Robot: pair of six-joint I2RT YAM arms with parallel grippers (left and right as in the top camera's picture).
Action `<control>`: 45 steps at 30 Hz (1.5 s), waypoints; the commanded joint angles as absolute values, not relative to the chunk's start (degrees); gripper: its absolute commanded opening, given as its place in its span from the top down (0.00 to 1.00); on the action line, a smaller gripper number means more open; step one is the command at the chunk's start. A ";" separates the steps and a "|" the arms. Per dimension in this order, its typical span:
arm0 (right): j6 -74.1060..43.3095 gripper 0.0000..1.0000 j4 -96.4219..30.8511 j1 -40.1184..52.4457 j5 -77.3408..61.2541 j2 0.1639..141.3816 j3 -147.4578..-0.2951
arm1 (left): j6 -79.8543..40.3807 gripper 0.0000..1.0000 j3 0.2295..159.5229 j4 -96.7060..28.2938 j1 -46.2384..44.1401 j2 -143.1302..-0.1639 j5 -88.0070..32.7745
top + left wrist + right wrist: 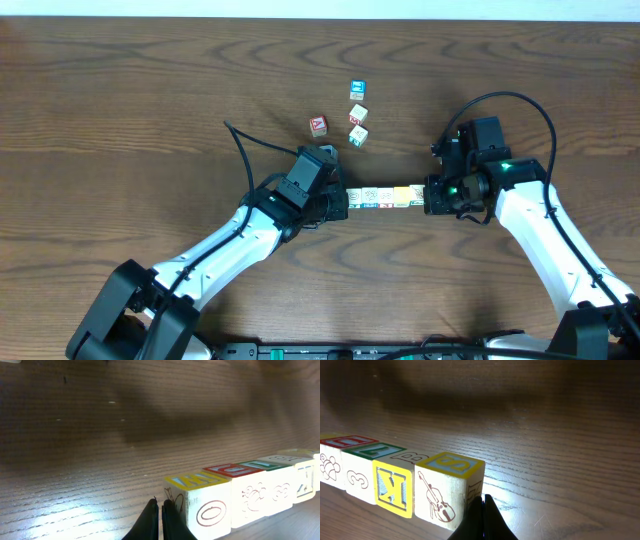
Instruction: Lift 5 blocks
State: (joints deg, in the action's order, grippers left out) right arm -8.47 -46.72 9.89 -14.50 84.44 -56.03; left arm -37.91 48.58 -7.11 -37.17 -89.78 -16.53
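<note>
Left hand (160,511), right hand (483,506), 5 wooden cubes (385,197) between

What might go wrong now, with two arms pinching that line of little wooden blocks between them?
The row of five wooden alphabet cubes is held only by end pressure from the shut left gripper and right gripper. It looks slightly uneven, so it may buckle in the middle. The narrow tips could also slip off the end faces, dropping everything.
</note>
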 commanded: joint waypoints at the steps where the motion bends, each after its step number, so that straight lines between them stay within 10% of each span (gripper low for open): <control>1: -7.62 0.99 -46.33 13.61 -30.89 83.50 -57.49 | -38.61 0.93 53.52 -4.21 -39.29 -87.85 -26.57; 45: -5.54 0.99 -48.03 13.61 -30.89 81.84 -57.80 | -38.39 0.93 53.56 -4.25 -39.29 -86.24 -26.55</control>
State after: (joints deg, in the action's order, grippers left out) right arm -7.81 -48.38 9.89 -14.09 82.74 -56.21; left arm -37.89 48.58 -7.09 -37.12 -87.59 -16.53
